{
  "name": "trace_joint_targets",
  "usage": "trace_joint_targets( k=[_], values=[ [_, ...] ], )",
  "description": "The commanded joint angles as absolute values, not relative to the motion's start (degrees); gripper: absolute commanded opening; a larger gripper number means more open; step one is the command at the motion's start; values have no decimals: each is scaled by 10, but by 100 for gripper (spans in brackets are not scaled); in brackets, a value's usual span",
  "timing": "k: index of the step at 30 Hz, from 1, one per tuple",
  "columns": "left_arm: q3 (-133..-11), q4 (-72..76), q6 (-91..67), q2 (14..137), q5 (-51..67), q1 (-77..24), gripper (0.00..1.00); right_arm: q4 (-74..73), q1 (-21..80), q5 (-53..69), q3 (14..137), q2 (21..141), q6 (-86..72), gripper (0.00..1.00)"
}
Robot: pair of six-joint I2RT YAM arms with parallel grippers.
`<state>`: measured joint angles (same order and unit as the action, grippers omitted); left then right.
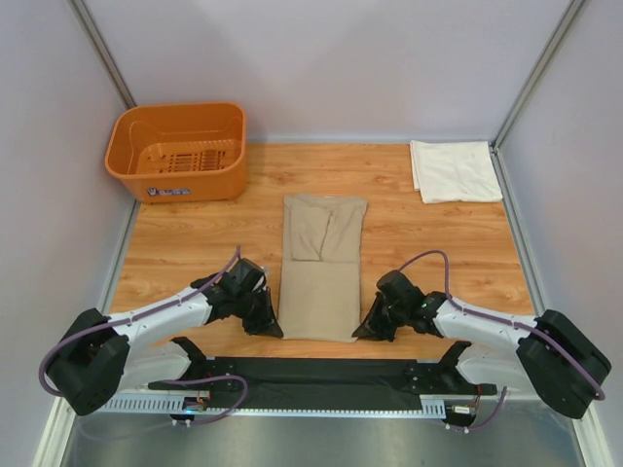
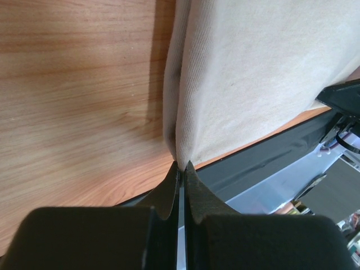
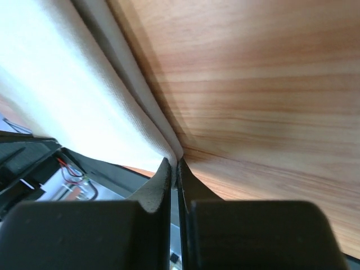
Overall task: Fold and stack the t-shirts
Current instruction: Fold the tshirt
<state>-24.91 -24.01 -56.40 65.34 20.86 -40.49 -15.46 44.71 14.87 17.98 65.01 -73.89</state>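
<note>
At lower centre of the overhead frame, my left fingers [image 2: 166,194] and right fingers [image 3: 158,190] each pinch a near corner of the tan t-shirt [image 1: 321,272]; the cream t-shirt [image 1: 453,170] lies upper right.

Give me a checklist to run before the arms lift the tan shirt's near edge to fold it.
1. Left claw shut on tan shirt, near left corner: ok.
2. Right claw shut on near right corner: ok.
3. Every layer pinched: cannot tell.
4. Sleeves folded in: ok.
5. Cream shirt folded, apart at far right: ok.
6. Orange basket clear of the fold: ok.
</note>
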Motion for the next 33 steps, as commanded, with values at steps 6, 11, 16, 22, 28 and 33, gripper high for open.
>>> trace_joint_targets(
  k=[6,11,16,22,28,33],
  values=[
    [-259,-265,-555,621,225,-409,0,-253,456,82,181,674,-636,0],
    [-246,-282,-577,565,234,-414,0,-291,480,93,178,628,-649,0],
    [-236,-351,-601,485,242,-428,0,-335,502,105,176,559,-671,0],
    [-222,-440,-632,373,266,-433,0,-409,549,127,183,483,-708,0],
    [-317,-539,-620,325,222,-433,0,-540,520,119,305,449,-669,0],
    [-493,-570,-545,499,196,-376,0,-566,373,167,425,543,-535,0]
  ],
)
